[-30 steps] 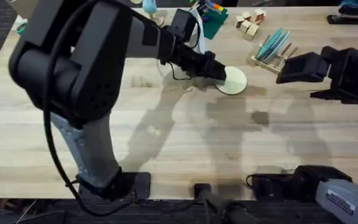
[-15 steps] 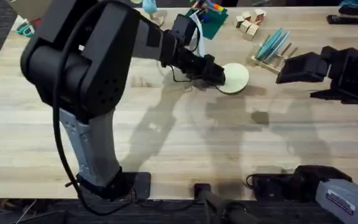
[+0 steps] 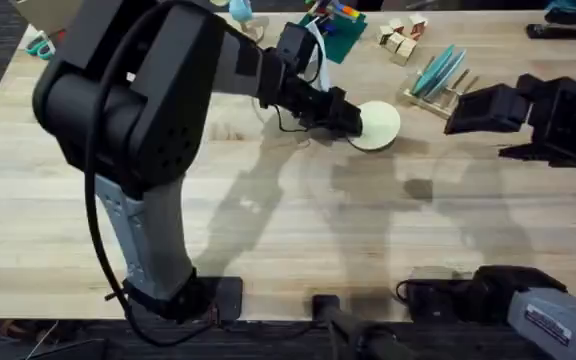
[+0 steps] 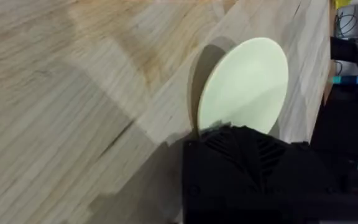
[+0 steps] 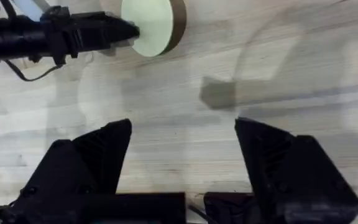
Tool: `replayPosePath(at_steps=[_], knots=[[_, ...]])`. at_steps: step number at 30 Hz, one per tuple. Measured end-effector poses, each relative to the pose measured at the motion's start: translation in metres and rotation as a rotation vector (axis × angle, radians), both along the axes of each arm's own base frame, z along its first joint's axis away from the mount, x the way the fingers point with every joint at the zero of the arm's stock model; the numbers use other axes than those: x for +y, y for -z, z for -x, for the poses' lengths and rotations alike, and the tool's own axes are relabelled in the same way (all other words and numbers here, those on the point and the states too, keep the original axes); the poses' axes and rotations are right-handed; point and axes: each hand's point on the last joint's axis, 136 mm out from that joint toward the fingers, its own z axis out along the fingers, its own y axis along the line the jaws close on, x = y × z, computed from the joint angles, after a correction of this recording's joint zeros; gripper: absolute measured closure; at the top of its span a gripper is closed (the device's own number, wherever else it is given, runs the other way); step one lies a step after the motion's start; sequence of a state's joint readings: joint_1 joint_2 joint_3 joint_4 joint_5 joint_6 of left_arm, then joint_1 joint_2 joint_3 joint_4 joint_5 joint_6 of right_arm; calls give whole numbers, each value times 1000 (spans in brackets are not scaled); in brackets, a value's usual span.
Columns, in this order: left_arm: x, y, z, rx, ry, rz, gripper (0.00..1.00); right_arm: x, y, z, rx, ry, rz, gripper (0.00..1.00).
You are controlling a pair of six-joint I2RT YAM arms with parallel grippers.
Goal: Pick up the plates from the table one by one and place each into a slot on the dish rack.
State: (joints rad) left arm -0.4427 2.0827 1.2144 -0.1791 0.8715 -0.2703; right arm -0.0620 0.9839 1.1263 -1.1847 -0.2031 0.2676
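Observation:
A pale cream-yellow plate (image 3: 379, 125) is at the back middle of the table (image 3: 268, 220), tilted with a shadow under it. My left gripper (image 3: 354, 119) is shut on the plate's near-left rim. In the left wrist view a black finger (image 4: 247, 168) lies over the plate (image 4: 248, 78). The dish rack (image 3: 426, 97) stands just right of it, with a light blue plate (image 3: 438, 70) upright in a slot. My right gripper (image 3: 458, 115) hovers open beside the rack, holding nothing. In the right wrist view its fingers (image 5: 95, 165) are spread wide, with the plate (image 5: 146, 22) farther off.
A pile of wooden cubes (image 3: 403, 38) and a green box of pens (image 3: 338, 28) sit behind the rack. A dark object (image 3: 563, 30) lies at the back right corner. Bare wood stretches across the table's middle and front.
The left arm has shifted slightly, but its gripper and the cream plate are about where they were. The right arm has stayed still.

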Motion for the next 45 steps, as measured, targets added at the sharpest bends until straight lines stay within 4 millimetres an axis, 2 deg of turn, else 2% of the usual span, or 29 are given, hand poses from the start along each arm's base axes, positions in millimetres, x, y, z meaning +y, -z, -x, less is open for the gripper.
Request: replayPosePath(at_steps=[22, 29, 38, 45], knots=[[-1, 0, -5, -25, -11, -17, 960, 0, 1, -5, -2, 0, 0, 5], [-1, 1, -6, -27, -12, -19, 960, -1, 13, -28, 16, -14, -2, 6], [-1, 1, -6, -26, -13, -21, 960, 7, 18, -65, -49, -101, -22, 7], [-1, 1, -6, -26, -13, -21, 961, 15, 30, -82, -38, -133, -71, 7]])
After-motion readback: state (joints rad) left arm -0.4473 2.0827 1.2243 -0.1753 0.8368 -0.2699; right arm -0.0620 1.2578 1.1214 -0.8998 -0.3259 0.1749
